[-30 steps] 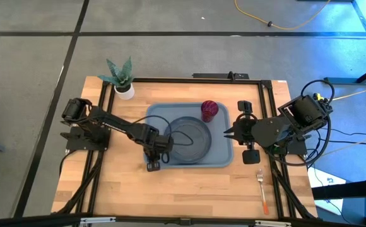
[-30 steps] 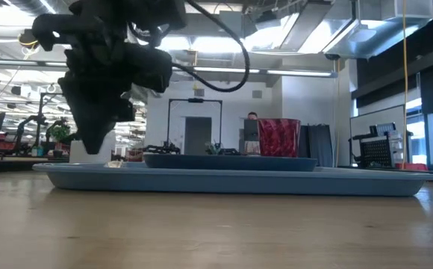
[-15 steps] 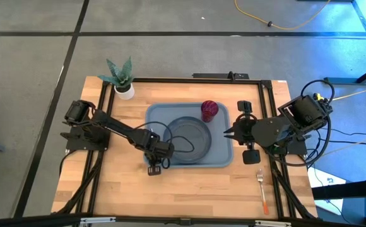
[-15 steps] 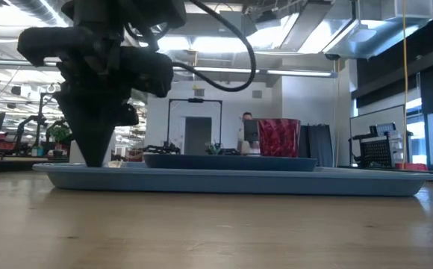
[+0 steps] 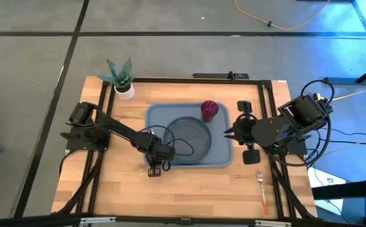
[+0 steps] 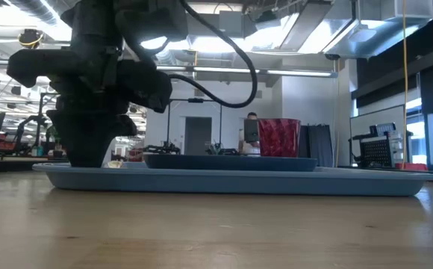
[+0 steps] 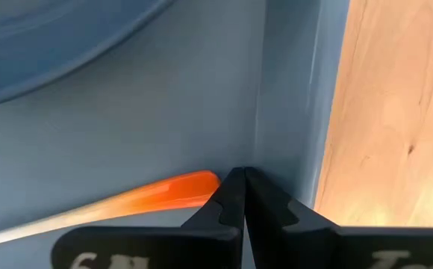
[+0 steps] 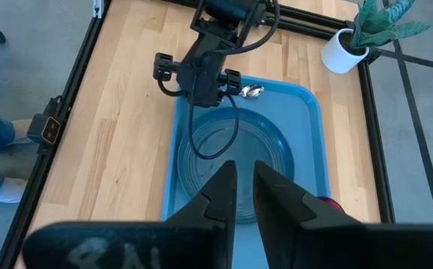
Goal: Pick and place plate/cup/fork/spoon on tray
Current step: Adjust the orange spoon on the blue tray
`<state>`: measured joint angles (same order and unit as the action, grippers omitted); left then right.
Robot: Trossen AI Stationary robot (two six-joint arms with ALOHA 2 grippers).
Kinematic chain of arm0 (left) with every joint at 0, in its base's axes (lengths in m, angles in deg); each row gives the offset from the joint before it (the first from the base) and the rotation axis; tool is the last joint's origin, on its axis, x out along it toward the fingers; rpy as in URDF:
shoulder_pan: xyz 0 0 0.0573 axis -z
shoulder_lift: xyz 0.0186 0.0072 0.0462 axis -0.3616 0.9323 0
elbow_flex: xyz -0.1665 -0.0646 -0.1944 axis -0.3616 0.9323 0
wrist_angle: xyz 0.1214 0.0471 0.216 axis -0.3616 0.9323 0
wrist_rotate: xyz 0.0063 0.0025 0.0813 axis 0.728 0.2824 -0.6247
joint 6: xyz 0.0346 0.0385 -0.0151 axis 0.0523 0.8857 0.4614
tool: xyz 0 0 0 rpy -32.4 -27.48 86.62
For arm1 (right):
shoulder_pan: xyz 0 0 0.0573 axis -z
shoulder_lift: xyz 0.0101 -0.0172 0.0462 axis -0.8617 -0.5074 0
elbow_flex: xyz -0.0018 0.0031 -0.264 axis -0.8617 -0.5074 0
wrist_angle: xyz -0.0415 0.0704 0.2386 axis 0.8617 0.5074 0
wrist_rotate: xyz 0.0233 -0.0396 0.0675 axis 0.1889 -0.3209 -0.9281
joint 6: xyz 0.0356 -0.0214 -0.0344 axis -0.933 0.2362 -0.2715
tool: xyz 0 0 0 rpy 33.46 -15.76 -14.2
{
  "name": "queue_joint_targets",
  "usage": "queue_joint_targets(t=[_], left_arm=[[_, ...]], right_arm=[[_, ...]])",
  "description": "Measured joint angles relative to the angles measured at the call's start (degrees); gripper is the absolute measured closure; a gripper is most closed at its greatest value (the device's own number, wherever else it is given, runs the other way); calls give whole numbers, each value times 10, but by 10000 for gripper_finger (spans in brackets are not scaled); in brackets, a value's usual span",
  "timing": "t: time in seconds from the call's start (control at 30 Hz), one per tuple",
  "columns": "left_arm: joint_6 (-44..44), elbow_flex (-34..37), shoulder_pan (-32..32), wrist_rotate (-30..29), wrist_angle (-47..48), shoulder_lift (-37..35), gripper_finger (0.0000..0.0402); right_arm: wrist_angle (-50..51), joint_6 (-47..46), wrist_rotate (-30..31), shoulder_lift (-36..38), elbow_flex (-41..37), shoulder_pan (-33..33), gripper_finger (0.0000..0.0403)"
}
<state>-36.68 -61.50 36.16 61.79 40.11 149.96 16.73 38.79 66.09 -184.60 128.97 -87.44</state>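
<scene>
The light blue tray (image 5: 224, 154) lies mid-table with the round plate (image 5: 192, 135) on it and the dark red cup (image 5: 209, 109) upright at its far right corner. The spoon lies flat on the tray by its left rim: orange handle (image 7: 157, 196), silver bowl (image 8: 251, 91). My left gripper (image 7: 244, 179) points down, shut, its tips low over the tray's near left corner (image 5: 159, 157) right beside the handle's end. The fork (image 5: 262, 189) lies on the table near the right edge. My right gripper (image 5: 229, 131) waits high at the tray's right side, open by a narrow gap, holding nothing. My left gripper stands with its shut fingertips (image 7: 231, 196) right at the rounded free end of the spoon's orange handle (image 7: 207, 181), coming from above. Nothing sits between the fingers. Whether the finger's outer side touches the handle I cannot tell. The spoon lies flat on the tray floor.
A white plant pot (image 5: 124, 90) stands at the table's far left corner. A black frame (image 5: 233, 78) runs around the tabletop. Bare wood (image 5: 195, 189) spreads along the near side of the tray.
My left gripper has sunk toward the tray floor and shifted a little toward the table's near edge, staying shut. The right arm has kept still.
</scene>
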Motion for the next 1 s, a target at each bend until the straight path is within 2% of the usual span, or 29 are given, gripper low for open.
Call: queue_joint_targets(t=[1.0], left_arm=[[4, 2, -12, -12, 67, -8, 401]], right_arm=[[0, -2, 0, 0, 0, 0, 353]])
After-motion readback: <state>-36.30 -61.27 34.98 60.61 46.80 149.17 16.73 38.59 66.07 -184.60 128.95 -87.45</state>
